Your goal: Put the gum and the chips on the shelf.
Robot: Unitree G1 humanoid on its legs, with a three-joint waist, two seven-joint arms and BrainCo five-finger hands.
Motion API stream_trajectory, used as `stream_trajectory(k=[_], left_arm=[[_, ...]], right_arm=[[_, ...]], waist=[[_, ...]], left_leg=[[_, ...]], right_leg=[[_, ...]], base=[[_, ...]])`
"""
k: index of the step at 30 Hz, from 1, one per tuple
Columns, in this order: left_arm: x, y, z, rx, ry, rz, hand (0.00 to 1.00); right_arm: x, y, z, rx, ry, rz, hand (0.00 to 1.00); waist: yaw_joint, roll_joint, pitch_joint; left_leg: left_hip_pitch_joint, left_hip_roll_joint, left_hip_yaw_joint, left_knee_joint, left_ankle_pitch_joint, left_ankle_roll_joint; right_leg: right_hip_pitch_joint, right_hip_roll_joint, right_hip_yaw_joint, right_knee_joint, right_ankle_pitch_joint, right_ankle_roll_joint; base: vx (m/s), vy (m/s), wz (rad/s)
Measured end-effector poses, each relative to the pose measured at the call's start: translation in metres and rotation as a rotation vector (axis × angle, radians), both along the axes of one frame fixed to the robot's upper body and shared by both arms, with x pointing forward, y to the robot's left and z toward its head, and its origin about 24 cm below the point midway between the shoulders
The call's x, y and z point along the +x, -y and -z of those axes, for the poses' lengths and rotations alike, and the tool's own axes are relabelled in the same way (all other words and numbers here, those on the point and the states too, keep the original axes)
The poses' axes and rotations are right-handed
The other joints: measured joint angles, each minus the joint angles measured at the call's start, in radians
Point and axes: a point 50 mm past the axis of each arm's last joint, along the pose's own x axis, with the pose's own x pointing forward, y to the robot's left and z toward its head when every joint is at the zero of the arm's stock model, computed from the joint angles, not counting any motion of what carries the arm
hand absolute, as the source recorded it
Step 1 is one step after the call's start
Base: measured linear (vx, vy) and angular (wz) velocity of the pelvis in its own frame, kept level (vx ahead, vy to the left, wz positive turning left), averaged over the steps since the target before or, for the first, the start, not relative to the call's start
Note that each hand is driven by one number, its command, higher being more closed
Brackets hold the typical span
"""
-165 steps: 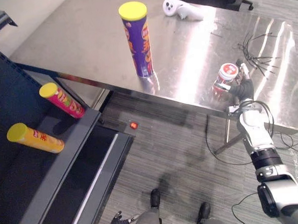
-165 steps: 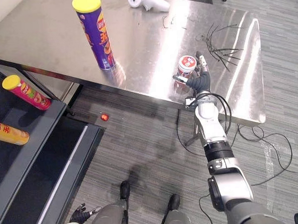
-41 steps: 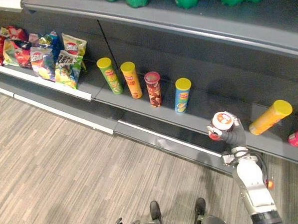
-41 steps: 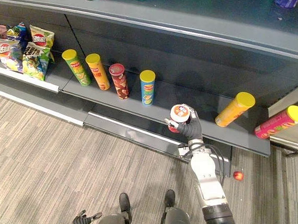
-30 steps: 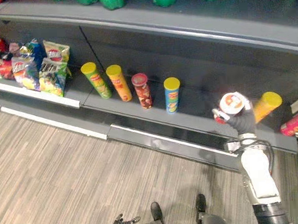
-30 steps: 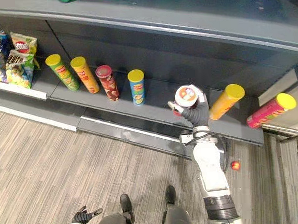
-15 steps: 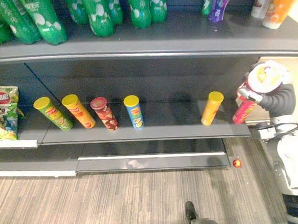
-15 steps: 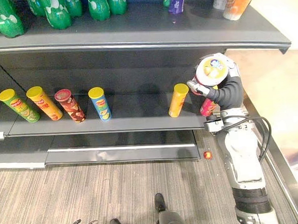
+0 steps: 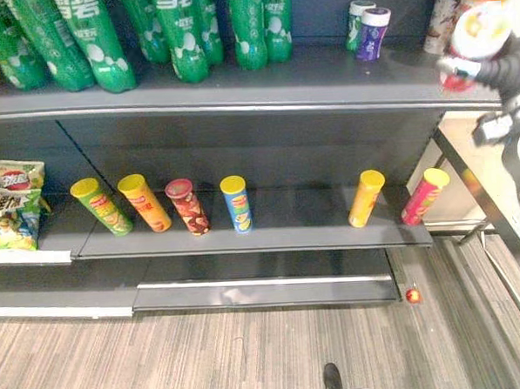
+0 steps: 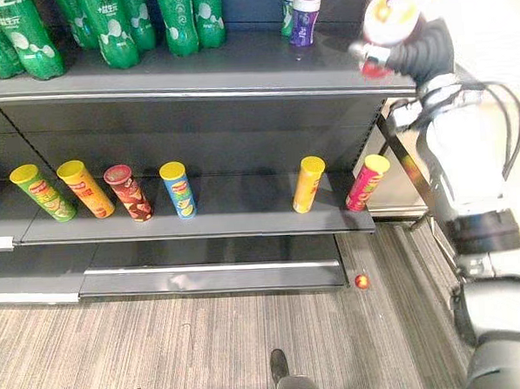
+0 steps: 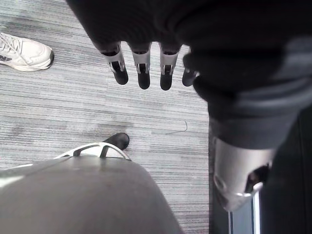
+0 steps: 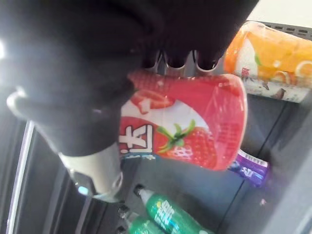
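The upper shelf [image 9: 324, 80] carries green bottles [image 9: 182, 33], the lower shelf [image 9: 280, 235] chip cans [image 9: 236, 204].

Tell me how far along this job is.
Done: nothing yet. In hand: the right hand grips the gum at the right end of the upper shelf, not yet set down. Left: release it, then the chips; the left hand hangs open, empty.

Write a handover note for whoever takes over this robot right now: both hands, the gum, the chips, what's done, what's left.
Right hand: shut on the gum tub, held at the right end of the top shelf, not released.
Left hand: open, hanging over the floor.
Chips: six cans stand on the lower shelf; whether the job's can is among them, I cannot tell.
Left: set the gum down, let go, then check the chips.
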Motion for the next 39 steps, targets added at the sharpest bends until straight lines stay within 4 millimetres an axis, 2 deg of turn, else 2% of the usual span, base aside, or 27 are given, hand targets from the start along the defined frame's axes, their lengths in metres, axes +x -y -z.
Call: stream_trajectory(k=[3, 7, 15, 21, 24, 29, 39], left_arm=[[-0.002, 0.000, 0.000, -0.004, -0.004, -0.011, 0.00], [-0.001, 0.003, 0.001, -0.013, -0.008, -0.020, 0.00], [0.000, 0.004, 0.001, -0.014, -0.006, -0.023, 0.00], [0.003, 0.005, 0.001, -0.008, 0.001, -0.025, 0.00], [0.004, 0.005, 0.001, -0.007, 0.003, -0.026, 0.00], [0.003, 0.005, 0.001, -0.003, -0.004, -0.038, 0.00], [0.006, 0.006, 0.001, 0.001, 0.004, -0.039, 0.00]], right_arm=[[0.008, 0.004, -0.007, 0.032, -0.015, 0.020, 1.00], [0.016, 0.004, 0.000, 0.030, -0.070, 0.039, 1.00], [0.046, -0.014, 0.013, 0.160, -0.150, 0.052, 1.00], [0.059, -0.022, 0.022, 0.234, -0.203, 0.070, 1.00], [0.061, -0.022, 0.024, 0.302, -0.204, 0.075, 1.00], [0.066, -0.025, 0.033, 0.293, -0.242, 0.090, 1.00], [0.069, -0.012, 0.025, 0.395, -0.243, 0.137, 1.00]], waist=[[0.013, 0.000, 0.000], [0.025, 0.000, 0.000], [0.037, 0.001, 0.000], [0.054, 0.001, 0.000], [0.057, 0.000, 0.000], [0.060, 0.001, 0.001], [0.060, 0.005, 0.016]], left_leg=[[0.001, 0.001, -0.003, 0.000, 0.004, 0.001], [0.003, 0.001, -0.014, 0.000, 0.006, 0.002], [-0.002, 0.008, -0.044, -0.001, 0.014, -0.001], [-0.023, 0.013, -0.079, -0.001, 0.022, -0.003], [-0.038, 0.016, -0.102, 0.000, 0.027, -0.004], [-0.045, 0.019, -0.113, -0.001, 0.028, -0.005], [-0.054, 0.022, -0.132, 0.000, 0.034, -0.004]], right_leg=[[0.003, 0.000, -0.005, -0.001, 0.001, 0.000], [0.014, -0.002, -0.018, -0.007, 0.002, 0.001], [0.029, -0.002, -0.052, -0.018, 0.000, 0.001], [0.029, -0.002, -0.087, -0.023, 0.001, -0.003], [0.027, -0.003, -0.109, -0.024, 0.001, -0.004], [0.028, -0.002, -0.123, -0.024, 0.001, -0.005], [0.028, -0.001, -0.136, -0.026, 0.000, -0.005]], base=[[-0.01, -0.015, 0.03], [0.00, -0.015, 0.07], [0.00, -0.020, 0.11], [0.00, -0.022, 0.17], [0.01, -0.018, 0.23], [0.01, -0.014, 0.08], [0.01, -0.009, 0.05]])
